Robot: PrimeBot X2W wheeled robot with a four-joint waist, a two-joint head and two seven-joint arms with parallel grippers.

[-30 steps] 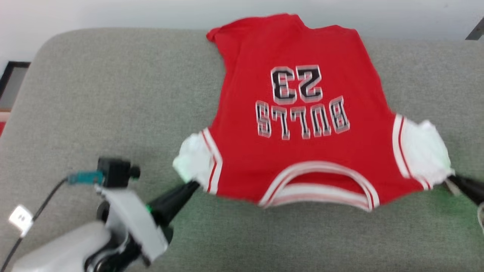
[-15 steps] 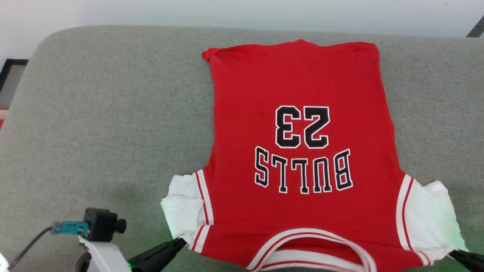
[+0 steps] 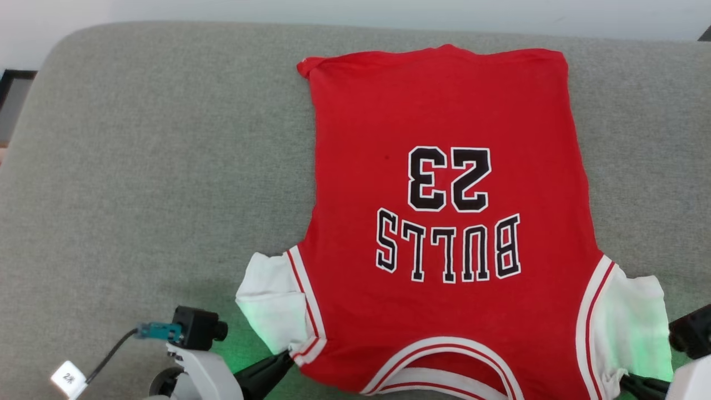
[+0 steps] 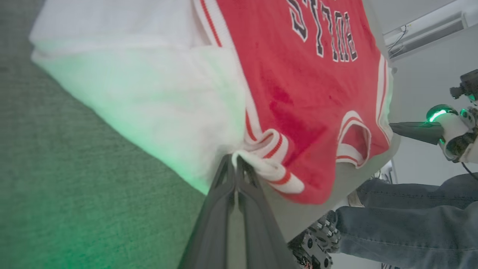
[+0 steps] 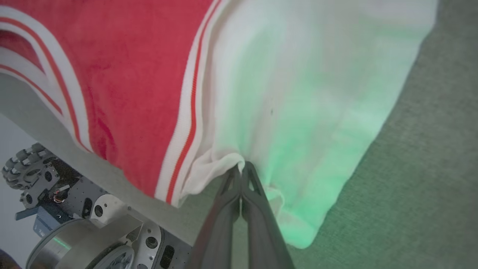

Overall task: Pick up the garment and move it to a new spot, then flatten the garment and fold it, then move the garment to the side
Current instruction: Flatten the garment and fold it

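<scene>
The red jersey lies spread flat on the grey cloth-covered surface. Its hem is at the far side and its striped collar is at the near edge, closest to the robot. One far corner of the hem is curled up a little.

The left claw sits at the near left corner of the jersey. Its two dark fingers are clenched on the red-and-white striped trim where the left sleeve meets the body. In the left wrist view a fold of that trim bulges out just past the fingertips.

The right claw is at the near right corner, clenched on a bunched bit of the white right sleeve, just beside its striped band. A green glow falls on both sleeves and on the cloth around them.

The printing on the jersey is black with white outlines and reads upside down from the robot's side: "23", and nearer the collar, "BULLS". A small white tag hangs on the cable by the left wrist, and its marking is too small to read.

In the left wrist view a person's legs in blue jeans stand beyond the edge of the surface.
</scene>
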